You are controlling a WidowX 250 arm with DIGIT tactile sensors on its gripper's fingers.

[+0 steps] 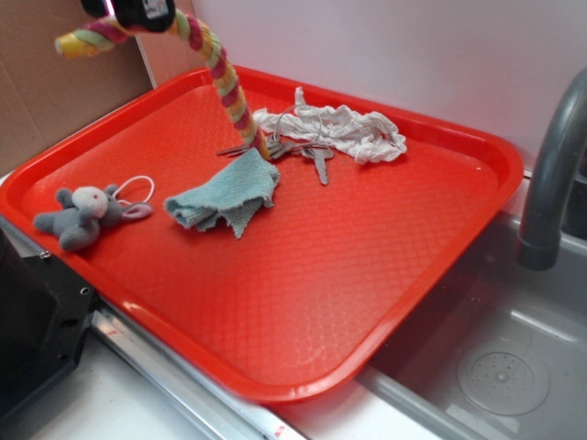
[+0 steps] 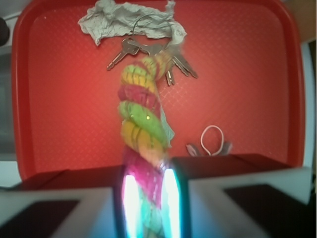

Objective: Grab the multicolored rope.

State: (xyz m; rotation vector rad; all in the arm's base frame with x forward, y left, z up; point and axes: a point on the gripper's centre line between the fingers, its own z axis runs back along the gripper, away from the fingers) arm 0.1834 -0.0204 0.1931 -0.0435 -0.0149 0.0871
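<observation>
The multicolored rope (image 1: 220, 73) is a thick twisted cord of yellow, pink-red and pale green strands. It hangs from my gripper (image 1: 142, 11) at the top left of the exterior view, curving down to the red tray (image 1: 367, 266), its lower end near the keys. One short end sticks out left of the gripper. In the wrist view the rope (image 2: 141, 114) runs in a curve from between my fingers down toward the tray. My gripper (image 2: 148, 198) is shut on it, the pads pressing both sides.
A bunch of keys (image 1: 307, 154) and a crumpled white rag (image 1: 344, 128) lie at the tray's far side. A light teal cloth (image 1: 229, 194) lies mid-tray. A grey plush mouse (image 1: 87, 215) sits at the left rim. A grey faucet (image 1: 550, 174) and sink (image 1: 495, 367) are on the right.
</observation>
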